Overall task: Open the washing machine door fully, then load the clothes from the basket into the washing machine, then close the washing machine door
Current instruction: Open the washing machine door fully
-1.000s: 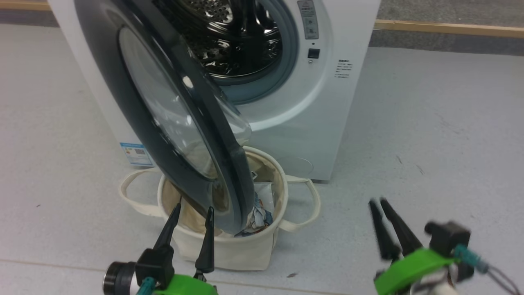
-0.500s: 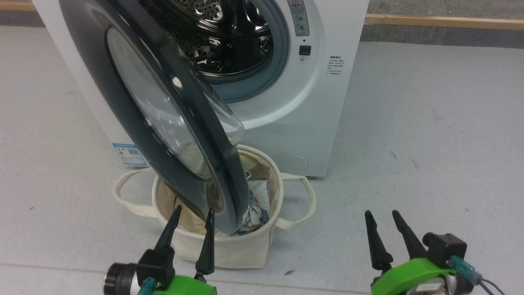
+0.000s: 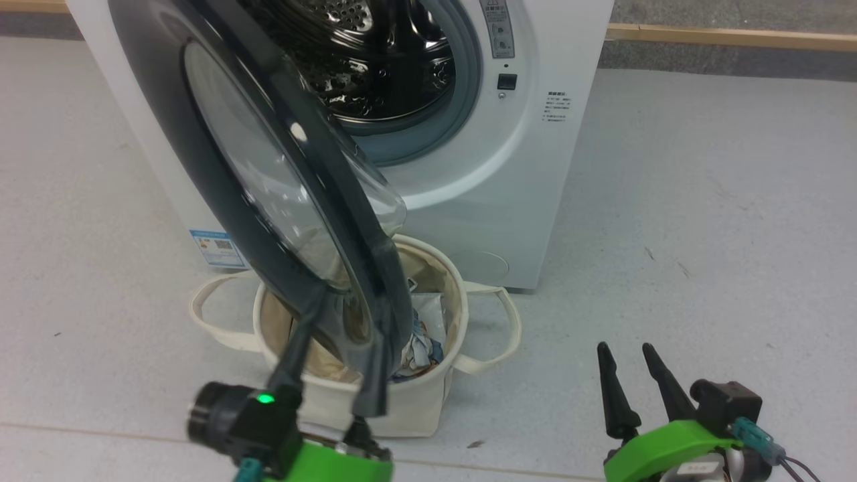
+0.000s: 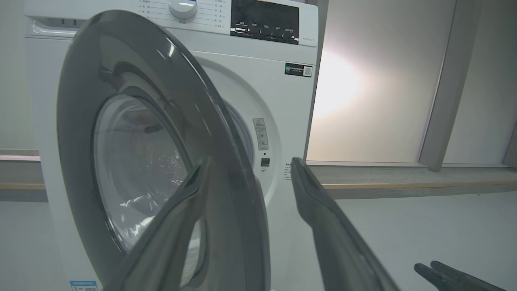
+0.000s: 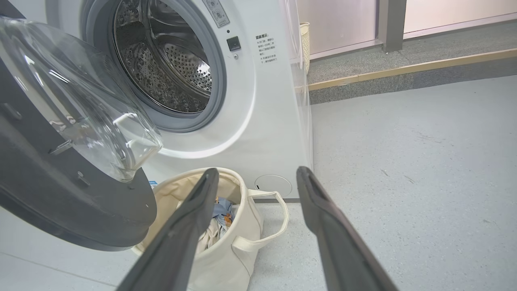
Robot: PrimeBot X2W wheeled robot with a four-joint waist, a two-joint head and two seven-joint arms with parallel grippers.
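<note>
**Door half open, left claw straddling its rim, nothing held**

The washing machine door (image 3: 221, 167) stands about halfway out from the washing machine (image 3: 535, 167), not fully open. Its lower edge hangs right over the basket (image 3: 408, 408), which sits on the floor just in front of the machine. The clothes (image 3: 418, 351) are in the basket, none in the drum (image 3: 381, 60).

The left gripper (image 4: 251, 163) has its fingers spread wide, one on either side of the door's lower rim, not clamped on it. The right gripper (image 3: 625, 349) is low on the right, well apart from the basket, fingers apart and empty.

Risks:
- The rim is glossy and curved, so a sideways push with spread fingers could slide off and the door may swing back.
- The left fingers sit just above the basket's rim. A low sweep could snag the canvas and drag or tip the basket.
- A reach for the clothes now would hit the door or its glass bowl, since the door covers most of the basket mouth.

Hard to tell:
- The left gripper is blurred in the head view, so I cannot tell whether either finger touches the door.
- The door hides most of the clothes, so the amount is unclear.
- The hinge side is not clearly visible.
- The machine's top is cut off in the head view.
</note>
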